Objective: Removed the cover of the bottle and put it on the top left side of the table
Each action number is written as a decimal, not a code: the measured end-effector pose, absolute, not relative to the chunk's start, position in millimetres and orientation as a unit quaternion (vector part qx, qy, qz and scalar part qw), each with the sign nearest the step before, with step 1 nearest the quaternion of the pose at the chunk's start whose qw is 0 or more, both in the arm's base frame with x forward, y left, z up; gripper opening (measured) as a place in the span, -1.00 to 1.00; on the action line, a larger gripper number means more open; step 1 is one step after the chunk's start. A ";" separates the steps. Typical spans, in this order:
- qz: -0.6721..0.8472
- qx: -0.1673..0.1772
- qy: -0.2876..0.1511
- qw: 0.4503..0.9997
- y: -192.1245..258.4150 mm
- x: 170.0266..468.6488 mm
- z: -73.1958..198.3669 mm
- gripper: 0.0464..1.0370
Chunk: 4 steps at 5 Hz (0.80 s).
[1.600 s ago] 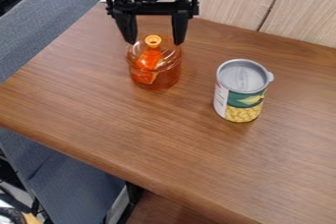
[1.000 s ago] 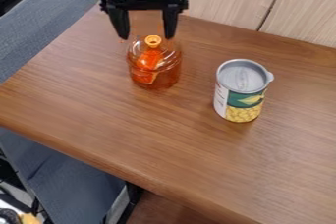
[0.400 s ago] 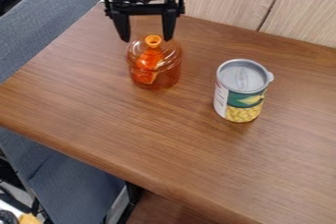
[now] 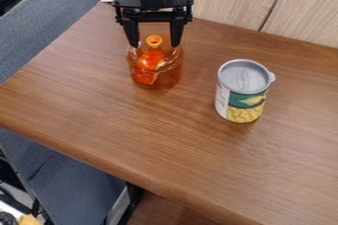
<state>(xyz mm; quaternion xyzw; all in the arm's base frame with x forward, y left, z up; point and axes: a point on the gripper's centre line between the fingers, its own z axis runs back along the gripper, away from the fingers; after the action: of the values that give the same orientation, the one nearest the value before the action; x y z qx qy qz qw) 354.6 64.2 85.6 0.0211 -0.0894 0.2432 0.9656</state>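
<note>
Below the black end effector, which is spread, stands the round transparent orange bottle. Closing too high, it may slip off the small orange knob.

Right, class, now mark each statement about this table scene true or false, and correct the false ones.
1. The can stands upright on the table. True.
2. The cover has been taken off and lies on the table. False: it sits on the bottle.
3. The knob on the cover is orange. True.
4. The can stands to the left of the bottle in the picture. False: it is to the right.
5. The gripper is open at the bottle's top. True.
6. The gripper is holding the can. False: it holds nothing.
</note>
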 end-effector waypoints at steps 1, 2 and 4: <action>0.245 0.022 -0.083 0.966 64.4 354.3 81.2 0.82; 0.248 0.027 -0.097 0.964 65.8 357.7 82.2 0.24; 0.254 0.014 -0.092 0.963 65.0 355.2 82.1 -0.29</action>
<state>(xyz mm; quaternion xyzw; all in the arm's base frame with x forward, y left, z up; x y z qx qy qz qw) 355.2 65.0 82.1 0.0138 -0.0924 0.2537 0.9628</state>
